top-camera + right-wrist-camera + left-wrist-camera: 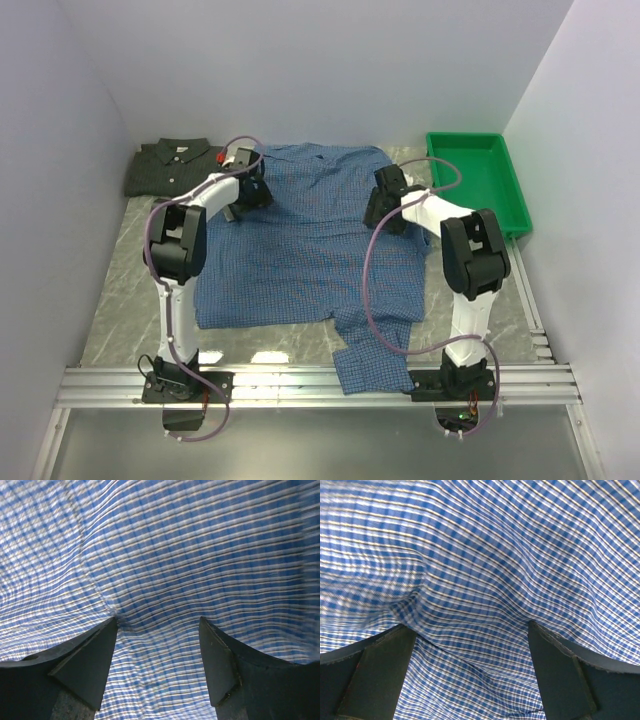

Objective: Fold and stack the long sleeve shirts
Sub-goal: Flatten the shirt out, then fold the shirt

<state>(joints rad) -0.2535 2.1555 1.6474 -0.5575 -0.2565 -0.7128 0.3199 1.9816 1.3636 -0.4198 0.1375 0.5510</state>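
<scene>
The blue check shirt [300, 250] lies spread on the table's middle, one part hanging toward the front edge. The dark green-grey shirt [172, 165] sits folded at the back left. My left gripper [252, 195] presses down on the blue shirt's upper left. Its jaws are wide apart, tips dug into the cloth [470, 580], with nothing pinched between them. My right gripper [384, 212] stands on the shirt's upper right. Its fingertips [112, 622] also stand apart, dimpling the cloth [165, 555].
A green plastic tray [478, 180] stands at the back right beside the blue shirt. White walls close in the left, back and right sides. A metal rail [320, 385] runs along the front edge by the arm bases.
</scene>
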